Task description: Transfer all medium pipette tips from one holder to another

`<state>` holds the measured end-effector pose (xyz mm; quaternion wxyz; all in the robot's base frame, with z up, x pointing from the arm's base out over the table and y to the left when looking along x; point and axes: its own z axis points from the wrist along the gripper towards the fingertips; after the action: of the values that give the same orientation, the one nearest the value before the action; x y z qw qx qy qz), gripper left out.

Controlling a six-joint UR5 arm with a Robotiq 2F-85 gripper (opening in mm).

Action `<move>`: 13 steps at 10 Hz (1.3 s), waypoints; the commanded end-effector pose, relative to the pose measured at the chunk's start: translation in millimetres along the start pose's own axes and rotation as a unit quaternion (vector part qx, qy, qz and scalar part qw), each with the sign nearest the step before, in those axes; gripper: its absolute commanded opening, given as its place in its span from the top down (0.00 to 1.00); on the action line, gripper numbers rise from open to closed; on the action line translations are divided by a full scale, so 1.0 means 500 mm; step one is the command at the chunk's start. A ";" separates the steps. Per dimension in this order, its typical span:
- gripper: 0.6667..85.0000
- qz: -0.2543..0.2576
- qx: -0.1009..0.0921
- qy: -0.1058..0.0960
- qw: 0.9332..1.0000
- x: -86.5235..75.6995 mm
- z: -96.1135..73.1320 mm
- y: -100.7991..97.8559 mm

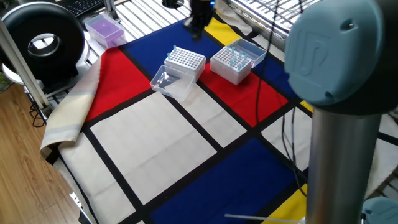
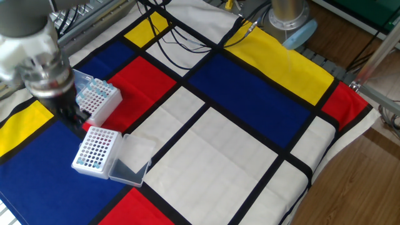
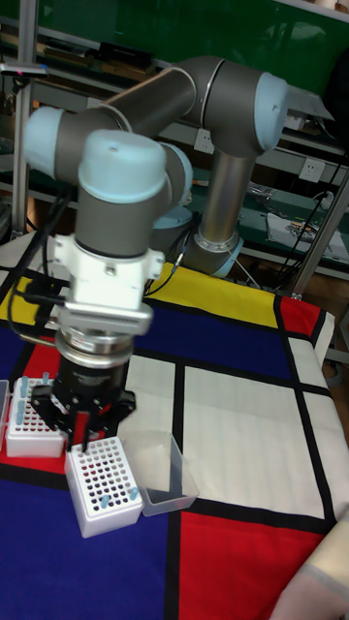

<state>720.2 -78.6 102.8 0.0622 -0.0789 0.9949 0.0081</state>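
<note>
Two white tip boxes point(image 2: 95, 150) point(image 2: 97, 102) apart, pincer point(image 3: 85, 438) hovering between, cloth point(image 2: 219, 156) open rightward

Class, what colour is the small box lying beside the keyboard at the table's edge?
The small box is translucent purple, seen best in one fixed view.

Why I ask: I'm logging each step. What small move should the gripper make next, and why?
Probably lower toward an empty hole of the mostly empty rack: the gripper hangs over its far edge, clear of the fuller rack. Whether its jaws hold anything is unclear.
</note>
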 end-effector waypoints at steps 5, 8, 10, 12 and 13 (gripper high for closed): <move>0.64 -0.041 -0.001 -0.025 0.999 -0.105 0.048 0.056; 0.64 -0.043 0.002 -0.027 0.999 -0.110 0.059 0.051; 0.64 -0.040 0.003 -0.028 0.999 -0.106 0.067 0.055; 0.65 -0.036 0.004 -0.029 0.999 -0.101 0.067 0.063; 0.65 -0.036 0.004 -0.029 0.999 -0.097 0.067 0.064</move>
<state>768.3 -42.1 76.7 0.0881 -0.1194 0.9889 0.0000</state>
